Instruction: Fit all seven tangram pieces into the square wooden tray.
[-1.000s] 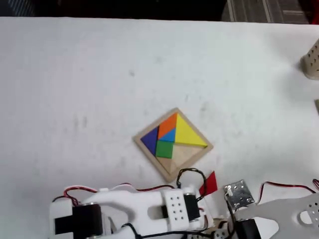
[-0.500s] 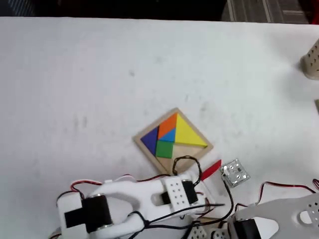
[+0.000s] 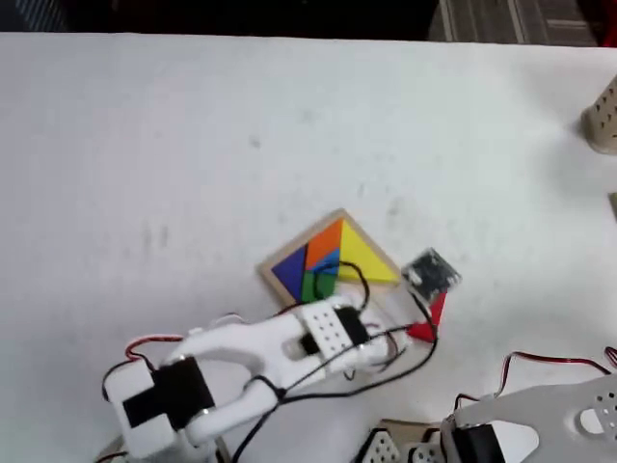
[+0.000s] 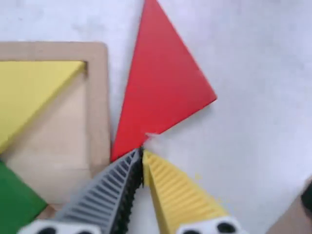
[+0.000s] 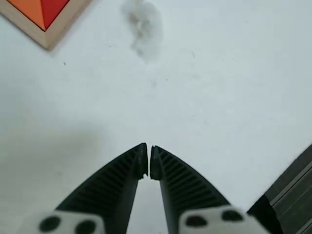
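Left arm had swung forward and to the right across the near corner of the tray (image 3: pixel 277 263), carrying the red triangle (image 4: pixel 163 92) from near the table's front edge to just beside the tray's right-hand side. Right arm (image 3: pixel 540 429) had not shifted.

- Left gripper (image 4: pixel 142 155): clenched on one corner of the red triangle. Rest of the piece stuck out past the tips, over white table just outside the tray rim (image 4: pixel 97 97).
- Right gripper (image 5: pixel 148 161): fingers pressed together on nothing, above bare table.
- In the tray: yellow piece (image 3: pixel 362 256), orange piece (image 3: pixel 328 239), blue piece (image 3: pixel 325 262), purple piece (image 3: pixel 289 270), green piece (image 3: pixel 313 285). Bare wood slot (image 4: pixel 53 126) lay beside the yellow, next to the rim nearest the red triangle.

Step in hand, as judged: carrying the red triangle to the open slot. Next move likely calls for shifting it inward over the rim, turning it so its edges match the gap, and lowering it flat before letting go. A corner could catch on the rim.

Surface: white table (image 3: pixel 193 145), faintly scuffed. Dark strip beyond the far edge; a pale perforated wooden object (image 3: pixel 603 121) at the right edge.
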`<action>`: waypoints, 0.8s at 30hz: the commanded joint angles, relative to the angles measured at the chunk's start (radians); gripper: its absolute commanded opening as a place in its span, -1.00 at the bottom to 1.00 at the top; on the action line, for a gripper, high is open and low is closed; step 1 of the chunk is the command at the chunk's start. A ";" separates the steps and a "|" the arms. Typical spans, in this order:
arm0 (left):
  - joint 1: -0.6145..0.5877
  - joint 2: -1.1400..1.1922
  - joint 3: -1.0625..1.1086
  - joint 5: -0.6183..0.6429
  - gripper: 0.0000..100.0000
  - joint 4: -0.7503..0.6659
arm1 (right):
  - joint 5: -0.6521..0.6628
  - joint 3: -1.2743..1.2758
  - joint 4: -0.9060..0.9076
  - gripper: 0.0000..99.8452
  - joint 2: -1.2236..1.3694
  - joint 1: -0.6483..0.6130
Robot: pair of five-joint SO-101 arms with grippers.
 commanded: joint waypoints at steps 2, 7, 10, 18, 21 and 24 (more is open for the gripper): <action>-0.051 -0.153 -0.005 0.005 -0.96 -0.003 | -0.006 0.006 0.036 -0.97 -0.082 -0.001; -0.099 -0.424 0.144 0.003 -0.96 0.000 | 0.054 0.203 0.036 -0.97 -0.185 -0.059; -0.182 -0.552 0.226 0.003 -0.95 0.005 | 0.147 0.425 0.036 -0.97 -0.317 -0.128; -0.050 -0.538 0.348 0.003 -0.96 -0.020 | 0.399 1.056 0.027 -0.96 -0.782 -0.464; -0.096 -0.507 0.344 0.003 -0.96 -0.051 | 0.397 1.232 -0.005 -0.96 -0.918 -0.654; -0.217 -0.503 0.344 0.003 -0.96 -0.092 | 0.361 1.363 -0.070 -0.96 -1.013 -0.837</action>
